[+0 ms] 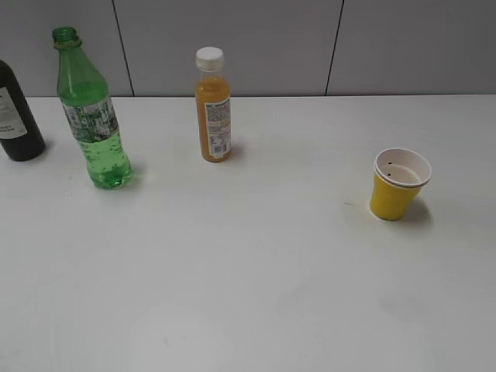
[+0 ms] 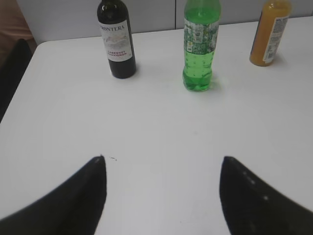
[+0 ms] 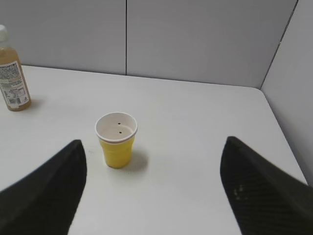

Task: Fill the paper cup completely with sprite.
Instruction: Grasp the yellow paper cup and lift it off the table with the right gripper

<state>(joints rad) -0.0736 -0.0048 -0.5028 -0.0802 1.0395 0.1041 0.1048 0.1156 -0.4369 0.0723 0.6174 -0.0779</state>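
The white counter [image 1: 256, 287] carries the capped green sprite bottle [image 1: 91, 116] upright at far left, well apart from the yellow paper cup [image 1: 398, 184], which stands open and looks empty, so nothing seems poured yet. Both the left tool [image 2: 161, 196] and right tool [image 3: 151, 191] hang with fingers spread, gripping nothing; the wine bottle [image 2: 116, 39] is cut off in both views that show it

Dark glass wine bottle [image 2: 116, 38], white paper label: reads "FRONTERA" in large capitals (first letter partly cut off), below it "CABERNET SAUVIGNON" in small type.

Tall transparent green plastic bottle [image 2: 199, 46], grey-white patterned label: print too small to read.

Orange juice bottle with white cap [image 1: 213, 105], white label panel: fine print, illegible.

Small yellow paper cup [image 3: 116, 139]: no markings legible.
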